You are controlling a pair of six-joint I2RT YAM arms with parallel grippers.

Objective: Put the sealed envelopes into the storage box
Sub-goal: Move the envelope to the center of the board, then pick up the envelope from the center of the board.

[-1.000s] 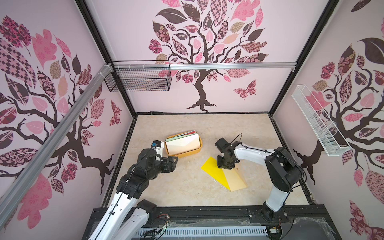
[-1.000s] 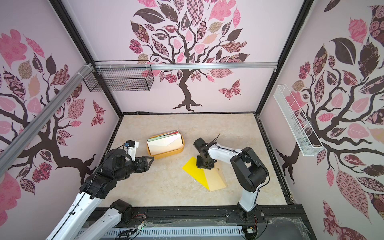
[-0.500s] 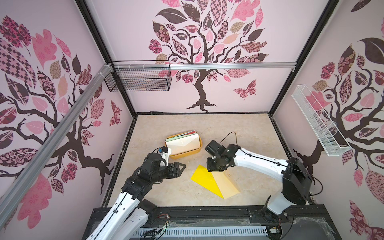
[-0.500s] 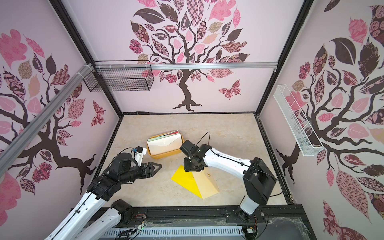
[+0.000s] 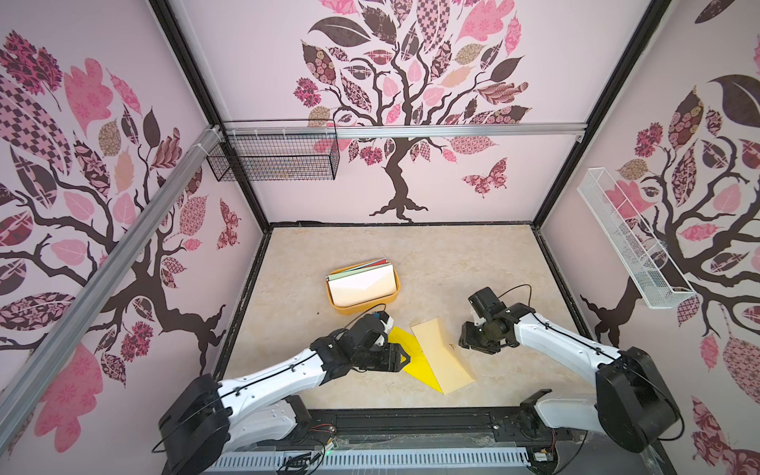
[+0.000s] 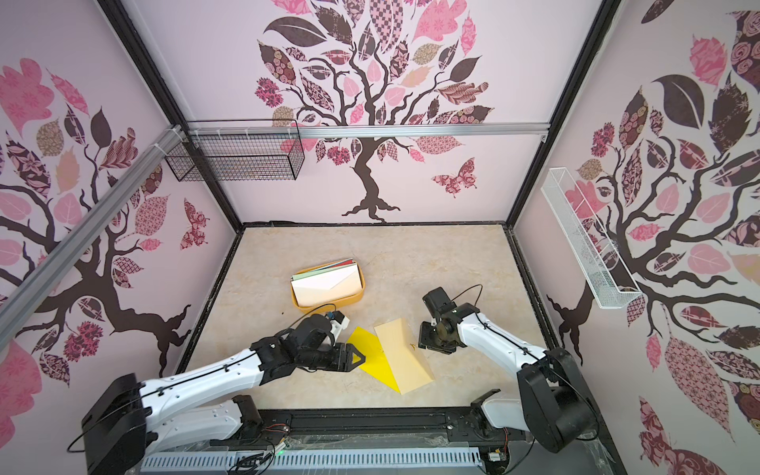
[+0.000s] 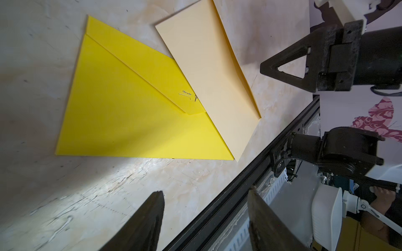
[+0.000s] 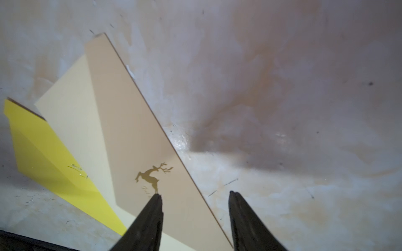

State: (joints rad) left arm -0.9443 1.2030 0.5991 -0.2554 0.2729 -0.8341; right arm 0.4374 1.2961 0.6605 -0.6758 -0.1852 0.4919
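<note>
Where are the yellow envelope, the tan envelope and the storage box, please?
yellow envelope point(image 7: 121, 121): left wrist view, body beside the flap.
tan envelope point(image 5: 442, 357): in a top view, middle of its face.
storage box point(image 5: 349, 308): in a top view, its near wall.

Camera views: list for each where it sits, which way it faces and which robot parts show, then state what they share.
Top views: overhead by the arm bases, looking down at the table; both arms, left hand, right hand and storage box show.
Left wrist: on the left arm, low, facing the yellow envelope and tan envelope; own fingers and the right hand show.
Right wrist: on the right arm, looking down at the tan envelope's deer emblem; own fingers show.
Shared: all views show both loose envelopes.
</note>
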